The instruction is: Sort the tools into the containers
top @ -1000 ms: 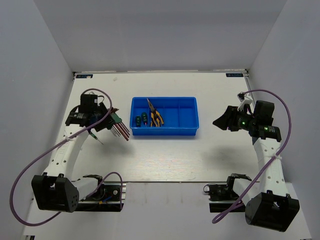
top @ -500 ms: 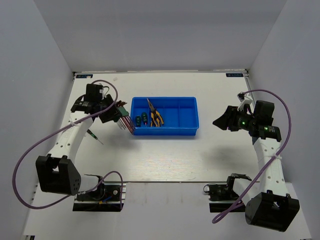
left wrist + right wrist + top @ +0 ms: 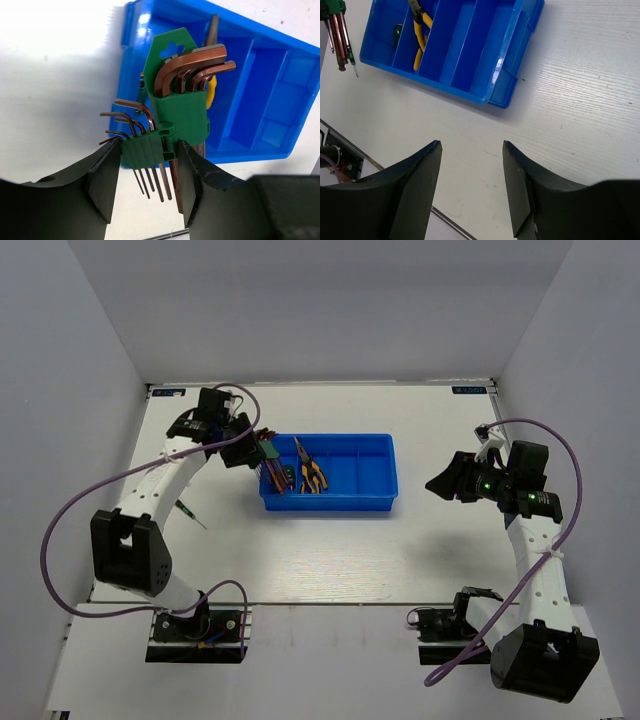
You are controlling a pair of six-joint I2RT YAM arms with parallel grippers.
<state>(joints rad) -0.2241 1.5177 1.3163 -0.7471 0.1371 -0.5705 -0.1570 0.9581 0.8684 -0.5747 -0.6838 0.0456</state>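
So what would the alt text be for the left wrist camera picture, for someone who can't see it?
The left gripper clamps a green holder of reddish hex keys above one end of a blue divided tray on a white table. A yellow pliers handle peeks out behind the holder.

I am looking down at a white table (image 3: pixel 330 550) that is filling the middle of my top view. Grey walls are standing around it: a left wall (image 3: pixel 70 390), a right wall (image 3: pixel 590 350) and a far wall (image 3: pixel 320 310). Two small blue stickers are sitting at the far edge of the table, a left sticker (image 3: pixel 166 392) and a right sticker (image 3: pixel 473 390). In my right wrist view the table top is showing thin lines, like wood.
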